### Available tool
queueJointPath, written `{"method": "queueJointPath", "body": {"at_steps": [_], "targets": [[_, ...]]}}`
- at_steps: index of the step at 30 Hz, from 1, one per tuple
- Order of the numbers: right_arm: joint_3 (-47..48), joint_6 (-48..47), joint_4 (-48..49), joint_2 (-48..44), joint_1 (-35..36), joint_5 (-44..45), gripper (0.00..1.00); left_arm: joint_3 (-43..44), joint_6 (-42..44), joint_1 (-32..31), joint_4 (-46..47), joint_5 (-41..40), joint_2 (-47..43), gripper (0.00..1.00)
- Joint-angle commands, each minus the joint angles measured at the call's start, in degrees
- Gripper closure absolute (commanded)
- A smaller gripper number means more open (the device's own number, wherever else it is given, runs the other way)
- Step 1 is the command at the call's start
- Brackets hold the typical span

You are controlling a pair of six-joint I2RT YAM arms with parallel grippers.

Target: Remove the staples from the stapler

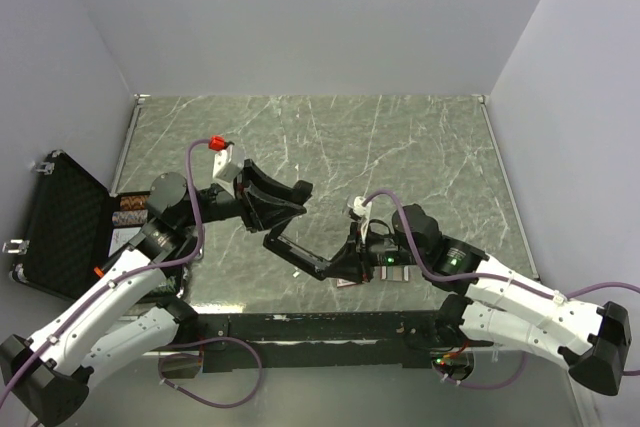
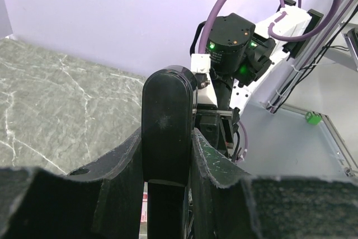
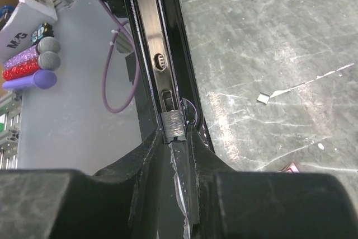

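Staples (image 3: 173,126): one short silvery strip sits in the open channel of the stapler (image 3: 159,60), about frame centre in the right wrist view. It is in line with the black rail that runs to the top edge.

Right claw (image 3: 173,143): fingers drawn in on the two sides of the strip, tips touching it, so clamped on the staples.

Stapler is opened out. In the top view its lower rail slants from centre down to the right, and its upper arm rises toward the right.

Left claw (image 2: 166,135): clamped on the rounded black upper arm of the stapler, one finger on each flank.

A small silvery scrap (image 3: 263,98) lies on the green marbled table (image 3: 291,43), just left of centre; too small to identify.

A black case (image 1: 60,227) lies open at the left edge of the top view.
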Motion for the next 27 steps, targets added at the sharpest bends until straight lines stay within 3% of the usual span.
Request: {"method": "queueJointPath", "body": {"at_steps": [1, 5, 17, 27], "targets": [[2.4, 1.2, -5.9, 1.0, 0.8, 0.4, 1.0, 3.5, 1.8, 1.2, 9.6, -3.7, -0.4, 0.99], [5.7, -0.3, -7.7, 2.2, 0.8, 2.5, 1.0, 1.7, 1.7, 1.1, 10.2, -3.7, -0.2, 0.99], [6.1, 1.9, 0.3, 9.3, 0.9, 0.5, 1.0, -4.8, -3.2, 1.1, 20.1, -19.7, -3.7, 0.99], [9.0, 2.9, 5.7, 14.8, 2.4, -0.6, 1.0, -7.5, -6.2, -0.5, 25.4, -28.0, -2.1, 0.99]]}}
